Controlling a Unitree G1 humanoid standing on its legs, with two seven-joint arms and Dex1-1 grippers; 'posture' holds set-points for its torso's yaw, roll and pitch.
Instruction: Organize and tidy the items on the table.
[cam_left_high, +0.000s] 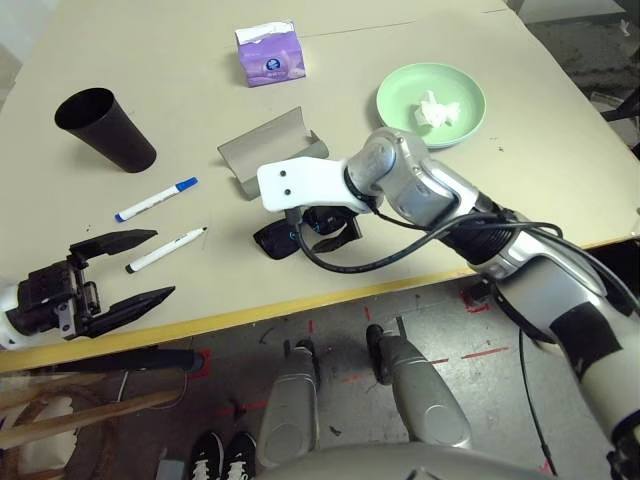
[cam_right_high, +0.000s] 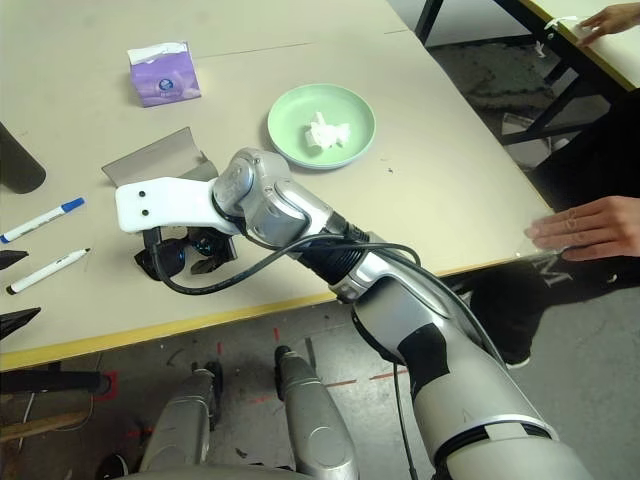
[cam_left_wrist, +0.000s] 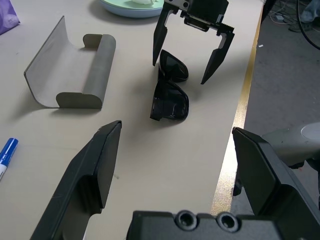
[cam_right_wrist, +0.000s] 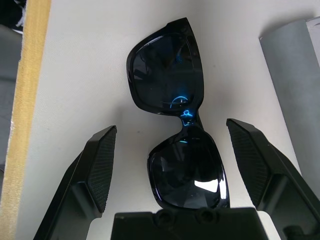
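Note:
Black sunglasses lie folded near the yellow front edge of the table. My right gripper hangs open just above them, one finger on each side of the frame and touching nothing. Behind them sits the open grey glasses case. My left gripper is open and holds nothing at the front left edge, beside the black-capped marker and the blue-capped marker. A crumpled white tissue rests in the green plate.
A black cup stands at the far left and a purple tissue box at the back. A person's hand rests on the table's right corner. Another hand shows at a second table behind.

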